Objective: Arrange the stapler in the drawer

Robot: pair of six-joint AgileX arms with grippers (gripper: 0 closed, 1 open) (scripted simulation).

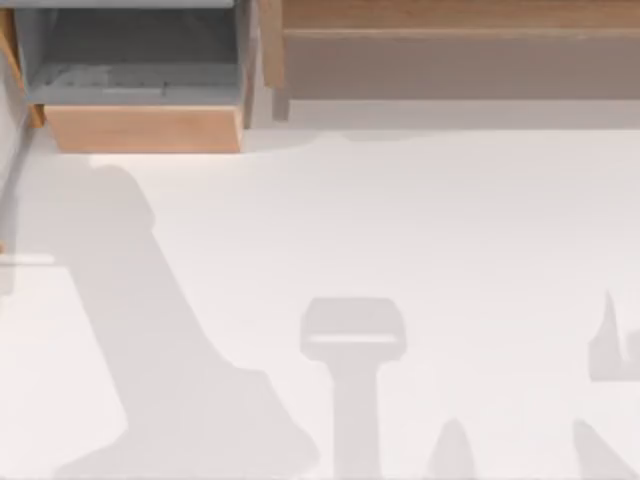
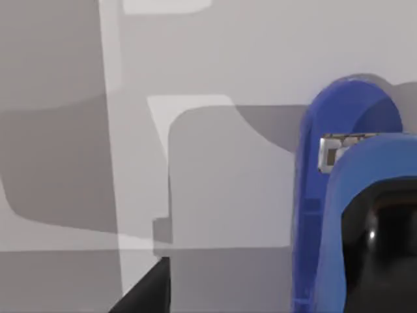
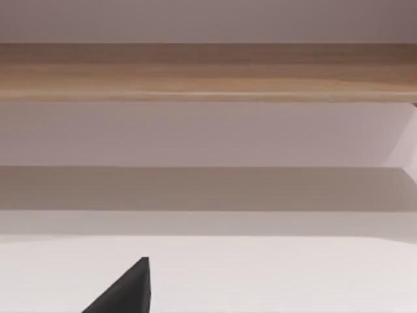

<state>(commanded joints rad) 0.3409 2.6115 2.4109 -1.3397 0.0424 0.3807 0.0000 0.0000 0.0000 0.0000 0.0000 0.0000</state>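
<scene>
One drawer (image 1: pixel 145 128) sits at about 11 o'clock on the table (image 1: pixel 400 220) in the top view. It is pulled open, grey inside showing, with its light tan front panel facing the table's centre. Just beside it, from 12 round to 2 o'clock, runs a wider brown wooden panel (image 1: pixel 450 15), apart from the drawer by a narrow gap. Broad grey shadows lie across the white surface from 5 to 8 o'clock. Left wrist view: the stapler (image 2: pixel 345 117) is very close to the lens — bright blue, its pale label mark (image 2: pixel 335 151) on the body and a black rounded part below it, over a pale grey, shadowed surface. A dark edge of the left gripper (image 2: pixel 146 293) shows; grip state cannot be told. Right wrist view: a dark tip of the right gripper (image 3: pixel 127 293) is over the white table, facing the brown panel — open or closed, cannot tell.
</scene>
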